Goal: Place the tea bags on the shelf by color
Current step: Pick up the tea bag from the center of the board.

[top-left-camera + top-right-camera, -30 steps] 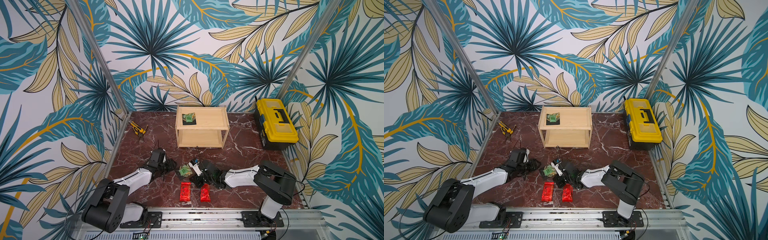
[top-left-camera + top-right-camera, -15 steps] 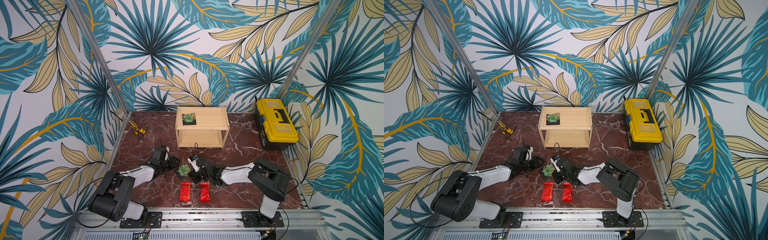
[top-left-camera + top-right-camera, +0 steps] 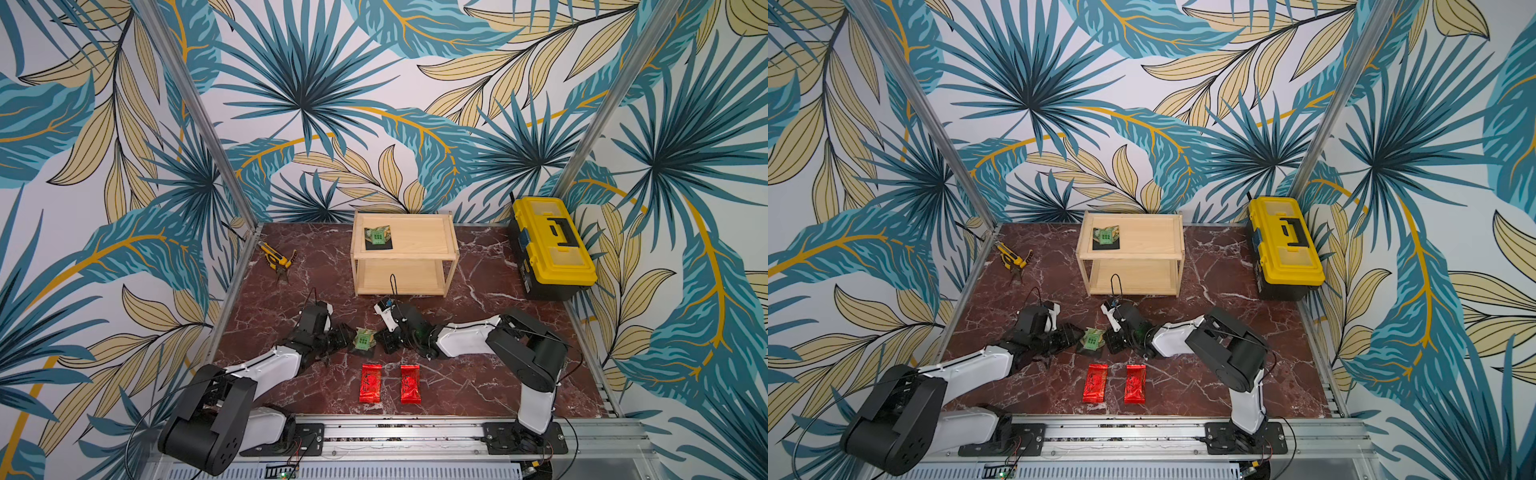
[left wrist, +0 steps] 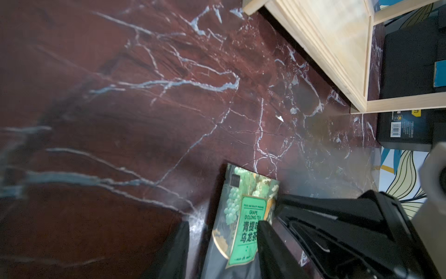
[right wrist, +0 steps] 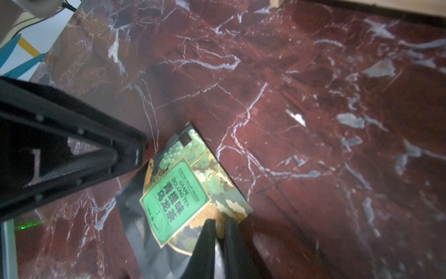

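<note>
One green tea bag (image 3: 364, 340) (image 3: 1093, 338) lies on the red marble floor between my two grippers. My left gripper (image 3: 343, 336) (image 4: 222, 241) is open, its fingers (image 4: 268, 241) on either side of this packet (image 4: 241, 217). My right gripper (image 3: 380, 343) (image 5: 218, 232) is shut on the packet's gold corner (image 5: 183, 188). A second green tea bag (image 3: 377, 237) (image 3: 1105, 237) lies on the top tray of the wooden shelf (image 3: 405, 257) (image 3: 1131, 257). Two red tea bags (image 3: 369, 382) (image 3: 410, 383) lie side by side on the floor nearer the front.
A yellow-and-black toolbox (image 3: 552, 249) stands at the back right by the wall. A small yellow-and-black hand tool (image 3: 278, 259) lies at the back left. The shelf's lower tier (image 3: 399, 276) holds nothing. The shelf's foot (image 4: 337, 48) is close beyond the green packet.
Both grippers have closed in on the green packet on the floor, the left from the left and the right from the right. The right jaws narrowed slightly.
</note>
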`<state>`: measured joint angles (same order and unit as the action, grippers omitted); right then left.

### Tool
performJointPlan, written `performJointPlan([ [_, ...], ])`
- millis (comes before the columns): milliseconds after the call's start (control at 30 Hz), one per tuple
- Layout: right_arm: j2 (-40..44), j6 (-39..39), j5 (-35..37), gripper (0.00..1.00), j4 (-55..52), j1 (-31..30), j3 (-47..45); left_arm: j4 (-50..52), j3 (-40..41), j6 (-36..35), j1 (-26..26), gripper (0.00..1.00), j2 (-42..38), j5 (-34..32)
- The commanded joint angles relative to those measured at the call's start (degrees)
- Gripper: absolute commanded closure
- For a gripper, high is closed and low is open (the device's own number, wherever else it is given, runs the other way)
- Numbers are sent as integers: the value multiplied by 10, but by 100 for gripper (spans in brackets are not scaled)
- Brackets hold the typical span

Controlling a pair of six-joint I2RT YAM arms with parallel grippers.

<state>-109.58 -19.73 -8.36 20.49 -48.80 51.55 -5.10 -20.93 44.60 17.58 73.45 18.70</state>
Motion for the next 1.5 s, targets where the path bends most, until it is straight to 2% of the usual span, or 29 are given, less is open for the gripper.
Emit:
performJointPlan([
  [0, -25, 26, -12, 85, -47, 7, 16, -16, 27, 15, 2, 51, -1, 8],
  [100, -14, 39, -11, 85, -69, 9, 40, -45, 49, 30, 2, 51, -20, 25],
  [200, 24, 33, -8, 85, -83, 9, 39, -40, 58, 24, 3, 53, -73, 45],
  [367, 90, -30, -32, 85, -53, 10, -4, -14, 70, 7, 9, 58, -158, 58],
  [500, 102, -89, -49, 85, -41, 9, -10, -22, 70, -4, 11, 58, -132, 57],
  [667, 89, -149, -68, 84, -13, 11, -18, -78, 64, -1, 15, 58, -57, 72],
  [833, 77, -168, -104, 81, -8, 11, -17, -117, 71, 6, 25, 58, -7, 76],
  [1067, 71, -176, -112, 76, -53, 20, -18, -69, 82, -16, 25, 58, -48, 40],
  [1133, 72, -186, -109, 76, -56, 23, -21, -72, 87, -14, 25, 58, -50, 37],
  [1267, 65, -210, -110, 69, -64, 24, -17, -92, 102, -8, 25, 58, -40, 40],
  [1300, 61, -221, -112, 68, -64, 41, -17, -96, 104, -6, 25, 58, -37, 41],
  [1467, 40, -256, -125, 68, -26, 49, -22, -103, 109, -5, 25, 58, -36, 39],
])
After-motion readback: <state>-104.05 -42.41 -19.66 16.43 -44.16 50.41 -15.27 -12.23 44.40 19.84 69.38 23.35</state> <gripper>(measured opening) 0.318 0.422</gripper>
